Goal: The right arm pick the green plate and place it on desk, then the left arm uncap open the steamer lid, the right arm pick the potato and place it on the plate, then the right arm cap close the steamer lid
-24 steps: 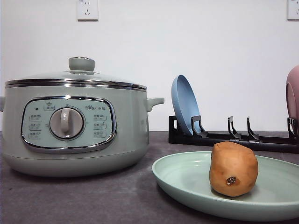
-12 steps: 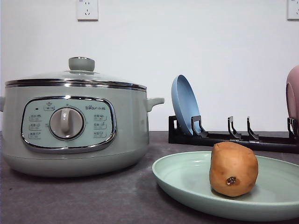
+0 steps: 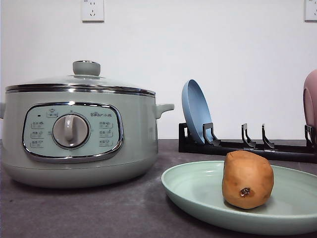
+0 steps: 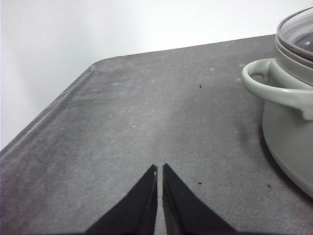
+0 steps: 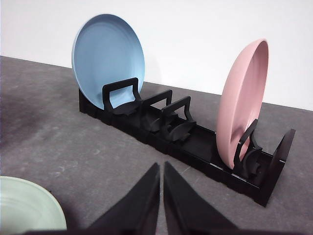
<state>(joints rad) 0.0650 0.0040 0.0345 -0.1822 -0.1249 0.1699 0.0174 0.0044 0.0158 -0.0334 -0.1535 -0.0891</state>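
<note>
A plain white wall (image 3: 223,59) stood behind the scene, evenly and softly lit, with no strong shadows on it. Two white wall sockets were mounted high up, one (image 3: 92,10) toward the left and another (image 3: 310,10) cut off at the right edge, probably of the same type. The dark grey desk (image 4: 146,117) had a rounded corner.

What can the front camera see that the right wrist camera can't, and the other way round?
Only the front view shows the steamer, its lid on top, and the potato lying on the green plate.

Only the right wrist view shows the right gripper, fingers together, and the whole pink plate upright in the rack.

Both show the blue plate standing in the rack, part of the green plate, and the desk.
</note>
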